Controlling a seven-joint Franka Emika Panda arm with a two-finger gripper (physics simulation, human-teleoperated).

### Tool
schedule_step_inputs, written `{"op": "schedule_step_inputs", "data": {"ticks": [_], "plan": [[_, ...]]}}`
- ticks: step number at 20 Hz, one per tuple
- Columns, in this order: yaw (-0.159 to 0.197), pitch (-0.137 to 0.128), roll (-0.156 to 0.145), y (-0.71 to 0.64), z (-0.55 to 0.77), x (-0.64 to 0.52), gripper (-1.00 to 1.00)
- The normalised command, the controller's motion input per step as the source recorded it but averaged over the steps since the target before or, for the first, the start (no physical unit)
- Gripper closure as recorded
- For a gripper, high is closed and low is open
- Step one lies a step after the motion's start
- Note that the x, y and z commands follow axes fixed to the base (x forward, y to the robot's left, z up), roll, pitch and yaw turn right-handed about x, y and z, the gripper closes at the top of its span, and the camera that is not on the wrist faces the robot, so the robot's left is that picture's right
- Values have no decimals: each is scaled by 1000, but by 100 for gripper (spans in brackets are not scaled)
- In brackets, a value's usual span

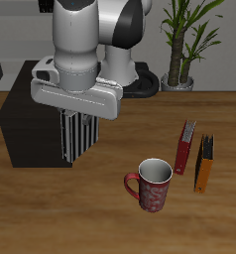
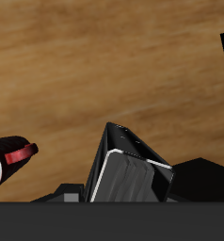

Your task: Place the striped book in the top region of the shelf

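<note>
gripping the striped book [image 1: 78,136], the hand [image 1: 76,119] is closing its fingers on the book's upper edge and holding it upright in the air, just beside the dark shelf [image 1: 26,124], above the wooden tabletop [image 1: 90,213]. a red mug [image 1: 151,184], a red book [image 1: 184,147] and an orange-and-black book [image 1: 204,164] are standing nearby.

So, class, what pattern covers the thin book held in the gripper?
Black and white stripes on the thin striped book, clearest in the exterior view.

We've got the gripper [image 1: 78,127] clamped on the striped book [image 1: 80,137] beside the shelf [image 1: 31,129], with a red mug [image 1: 152,185] at its 4 o'clock and a red book [image 1: 185,147] and an orange-and-black book [image 1: 204,163] at 3.
</note>
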Motion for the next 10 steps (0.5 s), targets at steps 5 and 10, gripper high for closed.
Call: {"op": "schedule_step_inputs", "data": {"ticks": [5, 10], "plan": [[12, 25, -29, 17, 118, -497, 100], [11, -11, 15, 65, 114, -415, 100]]}}
